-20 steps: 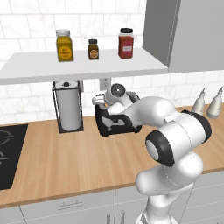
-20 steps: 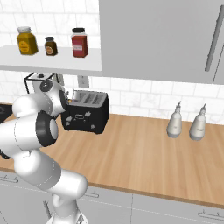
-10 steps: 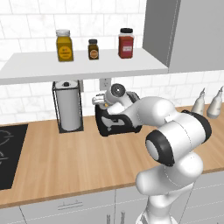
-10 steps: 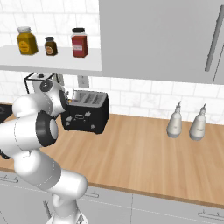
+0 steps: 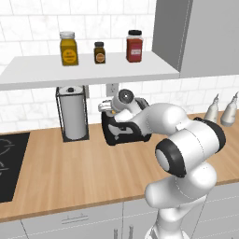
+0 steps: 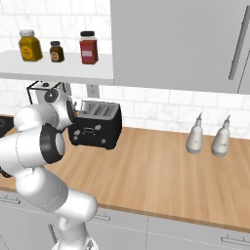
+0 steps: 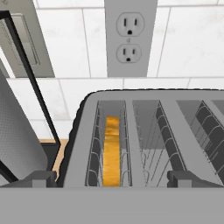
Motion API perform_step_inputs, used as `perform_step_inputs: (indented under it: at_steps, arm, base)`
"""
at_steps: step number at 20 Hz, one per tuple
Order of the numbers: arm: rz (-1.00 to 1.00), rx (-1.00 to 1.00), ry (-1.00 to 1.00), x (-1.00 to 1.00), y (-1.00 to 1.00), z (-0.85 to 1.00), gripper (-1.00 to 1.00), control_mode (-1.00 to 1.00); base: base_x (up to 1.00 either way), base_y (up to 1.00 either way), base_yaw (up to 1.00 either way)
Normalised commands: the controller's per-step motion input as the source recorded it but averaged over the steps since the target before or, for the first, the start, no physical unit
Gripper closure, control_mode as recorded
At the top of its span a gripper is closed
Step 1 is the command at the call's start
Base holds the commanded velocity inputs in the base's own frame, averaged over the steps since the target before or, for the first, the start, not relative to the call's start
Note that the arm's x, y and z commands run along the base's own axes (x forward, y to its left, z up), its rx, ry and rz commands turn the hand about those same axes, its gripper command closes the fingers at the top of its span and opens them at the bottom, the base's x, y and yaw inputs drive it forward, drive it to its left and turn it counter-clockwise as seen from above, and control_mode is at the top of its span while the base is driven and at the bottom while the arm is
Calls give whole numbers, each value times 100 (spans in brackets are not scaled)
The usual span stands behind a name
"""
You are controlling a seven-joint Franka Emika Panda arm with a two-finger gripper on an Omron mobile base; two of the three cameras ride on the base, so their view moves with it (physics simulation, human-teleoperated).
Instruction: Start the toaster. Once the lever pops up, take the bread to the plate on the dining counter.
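Observation:
The black toaster (image 5: 126, 131) (image 6: 95, 129) stands on the wood counter against the tiled wall. In the hand view its grey slotted top (image 7: 144, 131) lies just below me, and the bread (image 7: 112, 151), a golden-brown slice, sits upright and deep in the leftmost slot. My gripper (image 5: 108, 108) (image 7: 111, 178) hovers over the toaster's left end, open, one fingertip (image 7: 38, 176) off the toaster's left side and the other over a middle slot. Nothing is between the fingers. The plate and the dining counter are out of view.
A paper towel holder (image 5: 72, 114) (image 7: 17, 131) stands close to the toaster's left. A shelf (image 5: 88, 70) with three jars hangs right above. Two pale bottles (image 6: 197, 136) stand far right. A wall outlet (image 7: 130, 37) is behind the toaster, and a black cooktop (image 5: 9, 163) lies far left.

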Motion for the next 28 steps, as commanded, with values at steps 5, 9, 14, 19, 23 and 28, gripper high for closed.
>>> perform_step_inputs:
  at_steps: [5, 9, 14, 19, 23, 28]
  arm:
    - [0, 0, 0, 0, 0, 0, -100, -100]
    - [0, 0, 0, 0, 0, 0, -100, -100]
    - [0, 0, 0, 0, 0, 0, -100, -100]
    - [0, 0, 0, 0, 0, 0, -100, -100]
    - [0, 0, 0, 0, 0, 0, -100, -100]
    - [0, 0, 0, 0, 0, 0, -100, -100]
  base:
    - [0, 0, 0]
    - [0, 0, 0]
    - [0, 0, 0]
    - [0, 0, 0]
    - [0, 0, 0]
    - [0, 0, 0]
